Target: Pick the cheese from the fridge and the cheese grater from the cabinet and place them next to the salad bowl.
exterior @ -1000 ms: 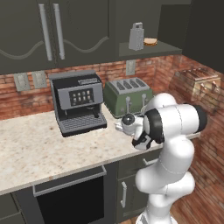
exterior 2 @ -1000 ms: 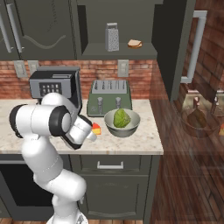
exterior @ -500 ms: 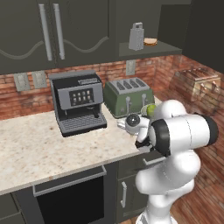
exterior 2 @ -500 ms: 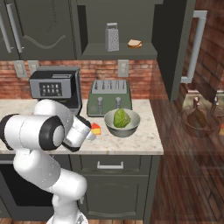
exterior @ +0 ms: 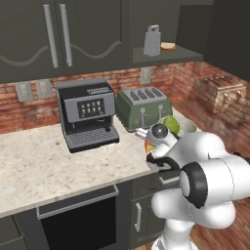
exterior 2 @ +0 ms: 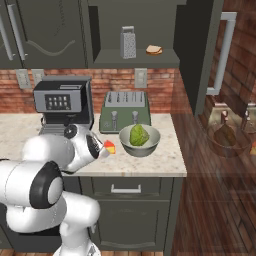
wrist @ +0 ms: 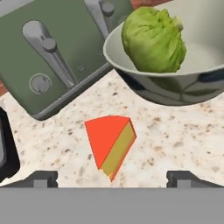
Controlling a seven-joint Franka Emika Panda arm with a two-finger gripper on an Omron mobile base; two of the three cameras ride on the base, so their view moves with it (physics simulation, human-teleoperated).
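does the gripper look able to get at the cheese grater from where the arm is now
Probably yes, with a long reach. The cheese grater stands in the open cabinet above the toaster, nothing in front of it. The gripper is open, low over the cheese on the counter.

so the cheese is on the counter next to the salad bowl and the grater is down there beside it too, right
Not quite. The cheese does lie on the counter next to the salad bowl, but the cheese grater stands up on the open cabinet shelf, as the right base view shows.

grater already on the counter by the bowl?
No: the cheese grater stands in the open cabinet above, beside a bread slice.
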